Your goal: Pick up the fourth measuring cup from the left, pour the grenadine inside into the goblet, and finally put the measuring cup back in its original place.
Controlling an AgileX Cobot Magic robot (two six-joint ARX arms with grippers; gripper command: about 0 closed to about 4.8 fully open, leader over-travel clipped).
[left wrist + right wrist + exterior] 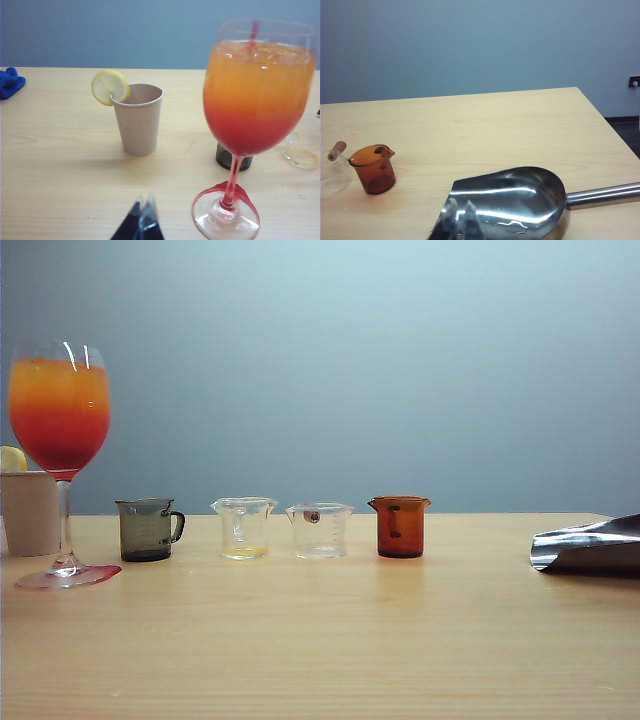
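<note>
Fourth measuring cup [400, 527] sits back in its row, at three o'clock of the goblet [60, 420], whose grenadine [60, 445] is layered red. Your left gripper [144, 220] and right gripper [461, 220] look closed, empty; you look finished.

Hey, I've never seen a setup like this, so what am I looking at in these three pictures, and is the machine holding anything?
This is a two-armed robot at a wooden table. One picture comes from a camera facing the table; the other two come from cameras on the wrists. The front view shows a goblet filled with a red and orange drink, a beige cup with a lemon slice, and four small measuring cups in a row; the fourth measuring cup is amber. A metal scoop lies at the right. The left claw hovers near the goblet, and the right claw just before the scoop. Both look shut and hold nothing.
</note>
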